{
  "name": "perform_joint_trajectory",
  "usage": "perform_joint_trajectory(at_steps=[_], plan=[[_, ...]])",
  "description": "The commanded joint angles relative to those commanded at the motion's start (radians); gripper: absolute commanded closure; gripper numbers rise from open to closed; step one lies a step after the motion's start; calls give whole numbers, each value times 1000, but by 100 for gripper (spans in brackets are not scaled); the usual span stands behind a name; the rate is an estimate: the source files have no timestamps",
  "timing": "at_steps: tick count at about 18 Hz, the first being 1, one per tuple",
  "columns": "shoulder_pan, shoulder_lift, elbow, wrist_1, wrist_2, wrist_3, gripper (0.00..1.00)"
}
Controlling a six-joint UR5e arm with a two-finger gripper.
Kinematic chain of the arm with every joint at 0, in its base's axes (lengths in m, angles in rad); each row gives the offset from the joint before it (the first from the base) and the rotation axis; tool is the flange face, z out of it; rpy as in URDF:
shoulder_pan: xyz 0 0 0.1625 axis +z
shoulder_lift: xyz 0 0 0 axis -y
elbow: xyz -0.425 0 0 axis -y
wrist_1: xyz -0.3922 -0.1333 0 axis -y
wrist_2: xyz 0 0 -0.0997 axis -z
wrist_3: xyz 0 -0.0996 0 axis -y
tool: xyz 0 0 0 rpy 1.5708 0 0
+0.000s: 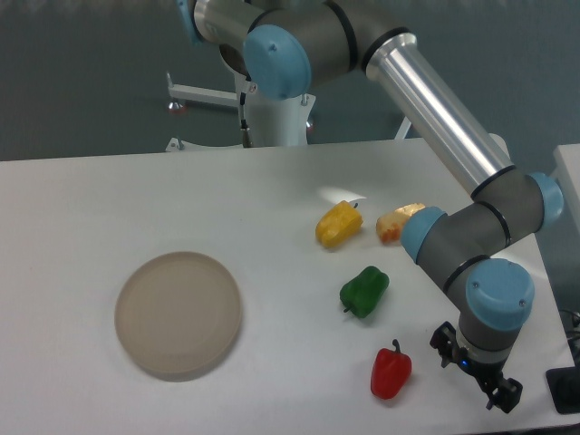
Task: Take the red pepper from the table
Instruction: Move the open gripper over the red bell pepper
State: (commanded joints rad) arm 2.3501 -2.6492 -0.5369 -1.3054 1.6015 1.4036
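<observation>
Red pepper [391,372] sitting on the desk [272,199] near the front, just left of the gripper [476,372]. Can't tell if gripper's spread or clenched. Probably light, glossy, slippery; best pinched across the body, not the stem.

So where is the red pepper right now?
The red pepper lies on the table near the picture's lower right, below the green pepper, just left of the gripper.
</observation>
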Motion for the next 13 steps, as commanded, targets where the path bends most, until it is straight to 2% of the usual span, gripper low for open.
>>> perform_joint_trajectory(at_steps=[7, 10, 13], plan=[[-15, 21, -20, -2, 0, -37, 0], [-15, 89, -102, -6, -17, -95, 0], [-15, 132, -155, -14, -20, -200, 0]])
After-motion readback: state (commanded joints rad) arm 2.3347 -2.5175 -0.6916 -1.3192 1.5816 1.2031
